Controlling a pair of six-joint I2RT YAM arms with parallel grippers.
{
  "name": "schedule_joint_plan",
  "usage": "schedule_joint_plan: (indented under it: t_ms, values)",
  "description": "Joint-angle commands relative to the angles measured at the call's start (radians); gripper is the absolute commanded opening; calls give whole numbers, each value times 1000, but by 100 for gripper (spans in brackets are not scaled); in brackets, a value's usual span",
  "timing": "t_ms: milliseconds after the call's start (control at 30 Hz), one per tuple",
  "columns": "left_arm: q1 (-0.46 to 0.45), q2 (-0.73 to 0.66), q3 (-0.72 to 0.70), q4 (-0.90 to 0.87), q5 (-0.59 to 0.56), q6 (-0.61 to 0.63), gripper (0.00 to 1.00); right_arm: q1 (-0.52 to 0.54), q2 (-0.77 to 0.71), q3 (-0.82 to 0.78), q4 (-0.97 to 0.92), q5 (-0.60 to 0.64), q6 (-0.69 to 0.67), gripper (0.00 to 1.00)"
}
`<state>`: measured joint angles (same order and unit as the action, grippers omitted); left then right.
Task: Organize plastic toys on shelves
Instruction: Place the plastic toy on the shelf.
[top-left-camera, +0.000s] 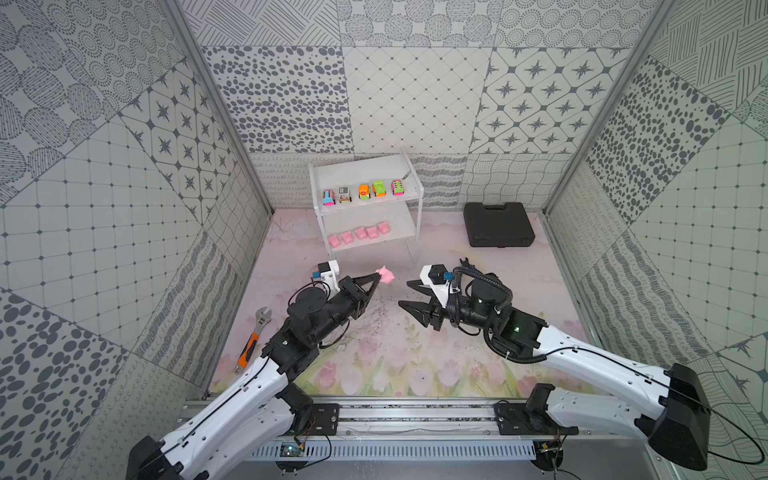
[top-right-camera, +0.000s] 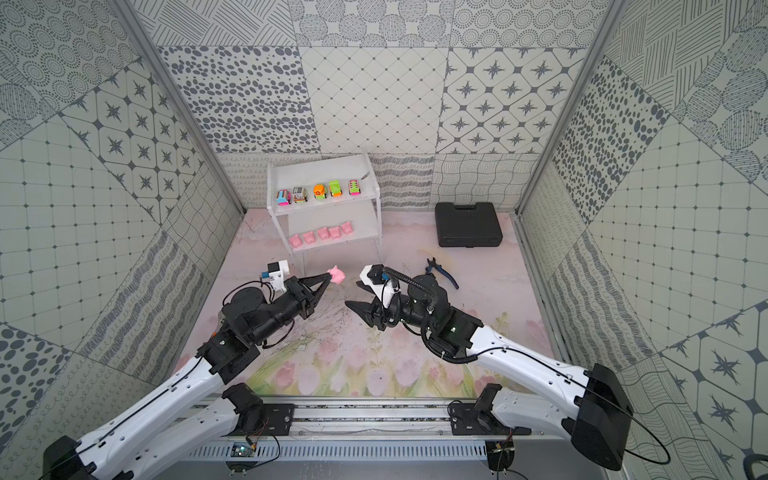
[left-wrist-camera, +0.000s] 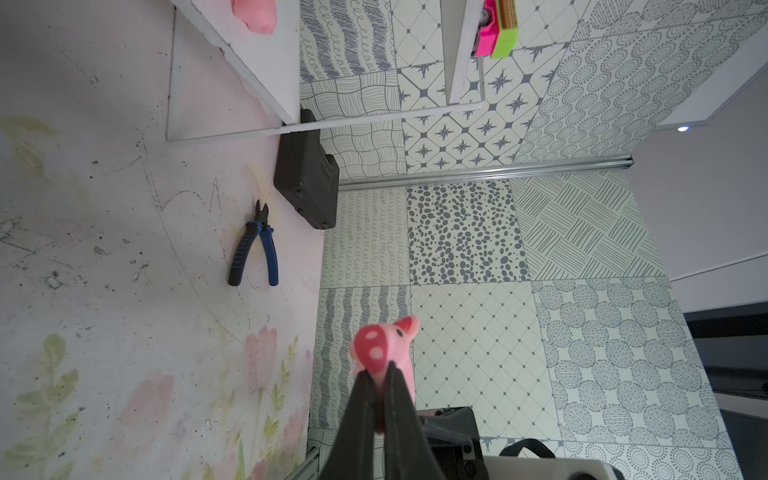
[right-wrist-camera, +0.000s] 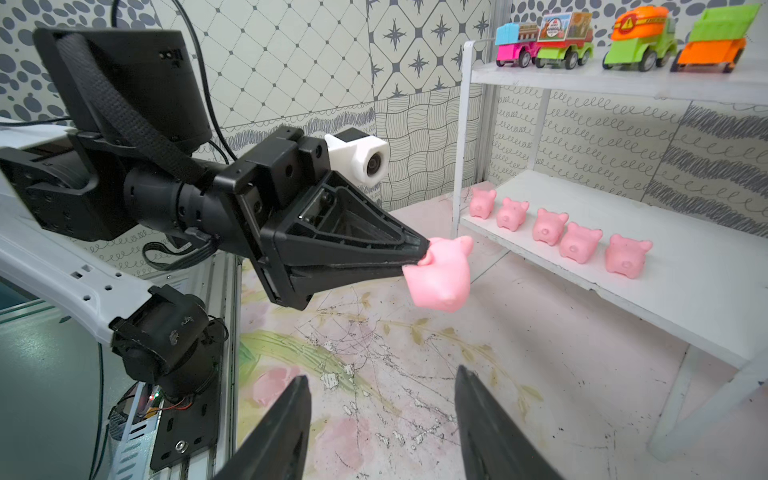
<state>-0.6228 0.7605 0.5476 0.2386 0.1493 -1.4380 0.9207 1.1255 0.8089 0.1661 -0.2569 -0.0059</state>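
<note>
The pink pig (top-left-camera: 385, 274) is in your left tool (top-left-camera: 376, 275), whose fingers are pressed together on it at the very tips, at the snout end as the left wrist view shows it. The pig hangs clear of the tabletop (top-left-camera: 386, 357), just in front of the shelves (top-left-camera: 419, 192) and not touching them.

Your left arm reaches forward and inward, with the tool nearly level and aimed rightward across the space in front of the rack. Your right arm bends across toward the middle. The right tool (top-left-camera: 405, 295) is turned on its side with its fingers spread and nothing between them. It points toward the left tool, and the pig sits a little beyond its tips, toward the rack.

On the upper board (top-left-camera: 365, 170) five toy cars stand in a row: blue (top-left-camera: 328, 197), grey (top-left-camera: 344, 194), orange (top-left-camera: 364, 192), green (top-left-camera: 378, 188) and pink (top-left-camera: 397, 187). On the lower board (top-left-camera: 399, 218) five more pigs (top-left-camera: 360, 233) stand side by side along the front edge.

Off to the rack's right a black case (top-left-camera: 498, 224) lies flat. Blue-handled pliers (top-right-camera: 442, 272) lie behind your right arm, and an orange-handled wrench (top-left-camera: 253, 338) lies beside your left arm.
</note>
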Motion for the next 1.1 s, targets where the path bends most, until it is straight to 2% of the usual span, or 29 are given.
schedule_joint_plan:
  t_ms: [0, 67, 167, 467, 733, 833, 1067]
  values:
    - [-11, 21, 14, 129, -6, -105, 0, 3, 41, 59, 17, 9, -49, 57]
    - [-11, 26, 13, 135, 6, -103, 0, 3, 66, 87, -4, 59, -48, 52]
    - [-11, 24, 12, 133, 16, -98, 0, 1, 85, 112, -22, 109, -40, 51]
    - [-12, 19, 8, 125, 26, -86, 0, 0, 130, 169, -41, 107, -4, 48]
    - [-14, 13, 11, 102, 34, -68, 0, 1, 154, 210, -90, 100, 14, 30]
    - [-14, 9, 12, 92, 38, -65, 0, 0, 159, 219, -109, 98, 13, 28]
    - [-14, 1, 25, 41, 39, -30, 0, 1, 172, 227, -114, 96, 32, 34]
